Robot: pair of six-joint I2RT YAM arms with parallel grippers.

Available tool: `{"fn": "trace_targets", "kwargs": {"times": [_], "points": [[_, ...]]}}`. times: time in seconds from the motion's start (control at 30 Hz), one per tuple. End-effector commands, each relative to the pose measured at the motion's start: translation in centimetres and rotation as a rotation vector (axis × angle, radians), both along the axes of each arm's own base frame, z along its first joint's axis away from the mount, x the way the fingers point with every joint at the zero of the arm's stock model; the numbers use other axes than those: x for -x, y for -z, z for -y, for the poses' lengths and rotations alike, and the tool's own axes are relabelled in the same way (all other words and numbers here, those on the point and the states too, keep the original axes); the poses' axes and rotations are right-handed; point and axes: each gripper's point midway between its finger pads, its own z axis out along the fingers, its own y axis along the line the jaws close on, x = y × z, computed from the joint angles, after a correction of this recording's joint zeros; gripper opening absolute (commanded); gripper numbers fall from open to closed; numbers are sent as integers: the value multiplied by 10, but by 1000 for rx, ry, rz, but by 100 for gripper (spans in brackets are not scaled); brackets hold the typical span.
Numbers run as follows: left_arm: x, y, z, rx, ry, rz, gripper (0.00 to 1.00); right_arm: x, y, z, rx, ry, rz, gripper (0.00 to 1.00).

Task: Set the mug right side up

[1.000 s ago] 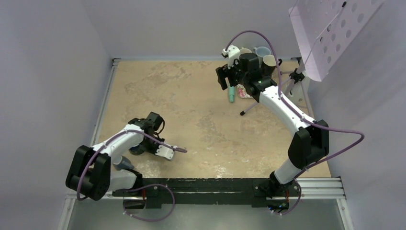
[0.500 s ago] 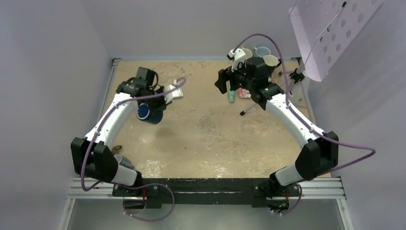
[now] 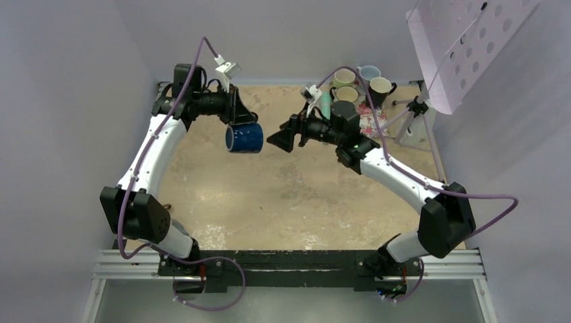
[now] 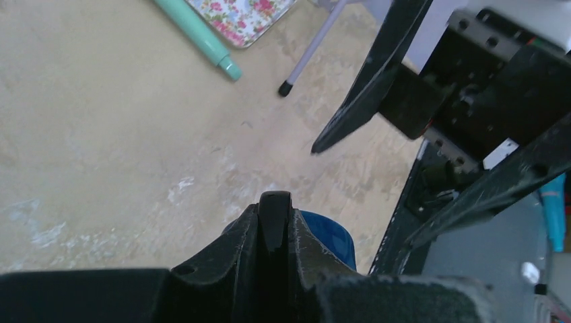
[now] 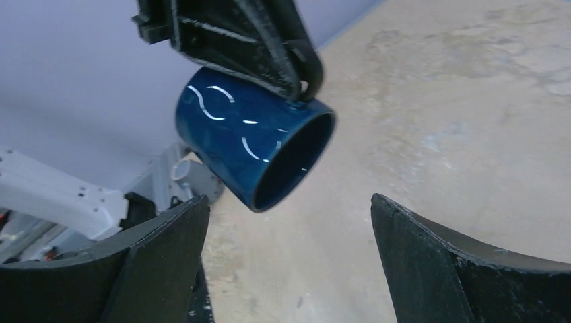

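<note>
Risk of a slip: the left gripper (image 5: 296,74) pinches the blue mug (image 5: 252,145) only near its rim, so a bump during a handover could swing or drop it. Its 2 fingers are clenched on the mug, held sideways in the air. Facing the mug's mouth, just beside it, the right gripper (image 3: 279,139) gapes wide, empty. The table (image 3: 283,195) lies below the mug.

The setting is a robotics test cell in a laboratory. Plain lilac walls (image 3: 67,101) box in a stone-patterned tabletop (image 3: 283,195) on three sides. At 6 o'clock, a left arm (image 3: 158,148) and a right arm (image 3: 397,175) are mounted on a metal rail (image 3: 458,256), trailing purple cables (image 3: 501,196). A perforated panel (image 3: 464,40) hangs at 1 o'clock above a small tripod (image 3: 412,114).
</note>
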Motion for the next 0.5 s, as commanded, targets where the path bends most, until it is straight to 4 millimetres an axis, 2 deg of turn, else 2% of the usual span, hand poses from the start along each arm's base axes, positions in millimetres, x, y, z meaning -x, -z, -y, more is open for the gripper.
{"fn": "trace_targets", "kwargs": {"times": [0.0,0.17,0.27,0.33,0.37,0.43,0.47], "points": [[5,-56,20,194,56,31,0,24,-39,-28,-180,-150,21,94],[7,-61,24,217,77,33,0,31,-44,-47,-235,-233,-11,90],[5,-67,26,239,79,38,0,37,-44,-63,-249,-302,-42,84],[3,-67,27,247,74,37,0,49,-56,-71,-294,-380,-19,64],[3,-65,27,248,70,31,0,52,-59,-74,-304,-404,-16,50],[3,-59,25,231,63,23,0,50,-65,-75,-299,-393,-13,10],[4,-55,23,204,59,35,0,45,-64,-73,-284,-361,-5,0]]}}
